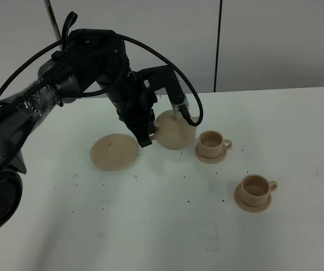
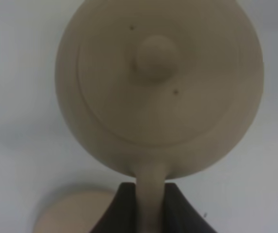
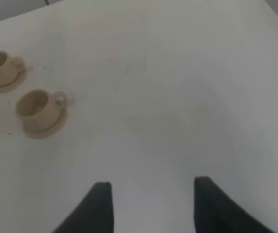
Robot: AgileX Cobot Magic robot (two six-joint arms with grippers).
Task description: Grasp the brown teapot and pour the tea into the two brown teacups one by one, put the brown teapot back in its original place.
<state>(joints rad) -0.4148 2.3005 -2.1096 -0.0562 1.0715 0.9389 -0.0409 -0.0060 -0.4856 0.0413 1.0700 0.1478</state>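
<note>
The brown teapot (image 1: 173, 131) is off its wide saucer, the original place (image 1: 114, 151), and stands upright just left of the far teacup (image 1: 211, 143). My left gripper (image 1: 149, 134) is shut on its loop handle. In the left wrist view the teapot (image 2: 158, 82) shows from above with its knob lid, the handle pinched between my black fingers (image 2: 119, 211) of the left gripper (image 2: 151, 211), and the wide saucer (image 2: 73, 213) beside them. The near teacup (image 1: 256, 189) sits on its saucer further right. My right gripper (image 3: 151, 204) hangs open over bare table, away from both teacups (image 3: 39, 110) (image 3: 0, 69).
A white table (image 1: 150, 226) with small dark specks carries everything. The left arm's black cables (image 1: 167, 62) loop above the teapot. A grey wall panel stands behind the table's far edge.
</note>
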